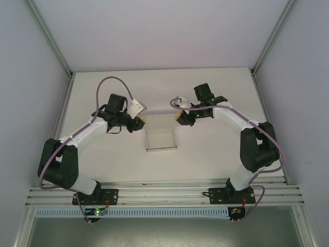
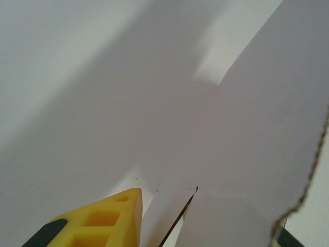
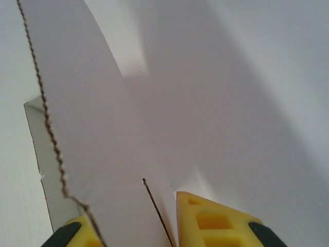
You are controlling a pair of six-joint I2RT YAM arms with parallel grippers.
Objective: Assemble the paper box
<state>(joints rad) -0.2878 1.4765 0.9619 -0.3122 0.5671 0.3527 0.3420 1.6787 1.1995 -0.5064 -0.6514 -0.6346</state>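
Note:
The paper box [image 1: 161, 140] is a white card cutout lying at the middle of the table, its creased panels partly raised. My left gripper [image 1: 140, 122] is at its upper left corner and my right gripper [image 1: 180, 119] at its upper right corner. In the left wrist view the card [image 2: 231, 128] curves up between the jaws of the left gripper [image 2: 205, 231]; one yellow fingertip [image 2: 110, 218] shows and the card hides the other. In the right wrist view the card [image 3: 103, 128] fills the gap of the right gripper [image 3: 131, 216], with a yellow fingertip [image 3: 211, 221] against it.
The white table [image 1: 216, 154] is walled in by white panels and aluminium posts [image 1: 64, 103]. An aluminium rail [image 1: 164, 193] with both arm bases runs along the near edge. A purple cable [image 1: 110, 82] loops above the left arm.

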